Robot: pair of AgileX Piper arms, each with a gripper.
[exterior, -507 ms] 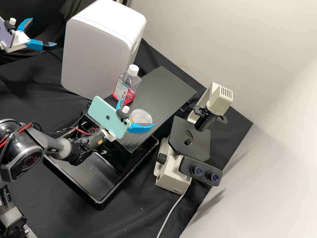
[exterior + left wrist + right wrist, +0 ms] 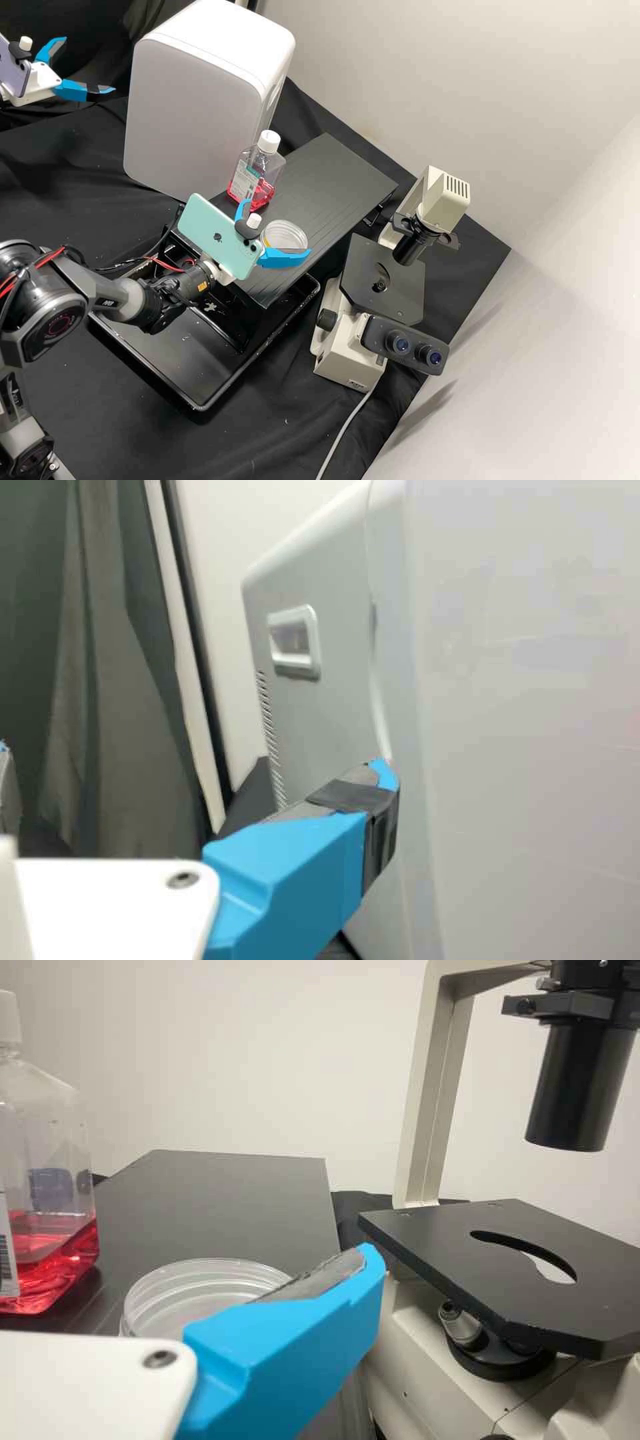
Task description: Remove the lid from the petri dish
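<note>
On the black ridged platform [image 2: 333, 180] at mid-bench, near its front edge, sits the clear petri dish [image 2: 285, 235], upright; can't tell lid from base in these pics. R gripper [image 2: 279, 228] is level w/ the dish, its fingers spread wide, one on either side of it, lower finger [image 2: 283, 257] just beside the rim; contact not clear. In the R wrist view the dish [image 2: 205, 1295] lies right behind that arm's blue finger [image 2: 290, 1345], w/ the media bottle [image 2: 40, 1230] to one side and the microscope [image 2: 500, 1270] to the other. Bottle [image 2: 257, 175] has red liquid and a white cap, and stands on the platform just behind the dish, apart from it. The platform rests over a black tray [image 2: 193, 373]. L gripper [image 2: 89, 63] hangs at the far back corner, well apart from the dish, fingers open and holding nothing, close to the big white box [image 2: 200, 93]; L wrist view has one blue finger [image 2: 300, 880] right by the box's side [image 2: 500, 680]. Microscope [image 2: 393, 280] stands on the black cloth, beside the tray.
</note>
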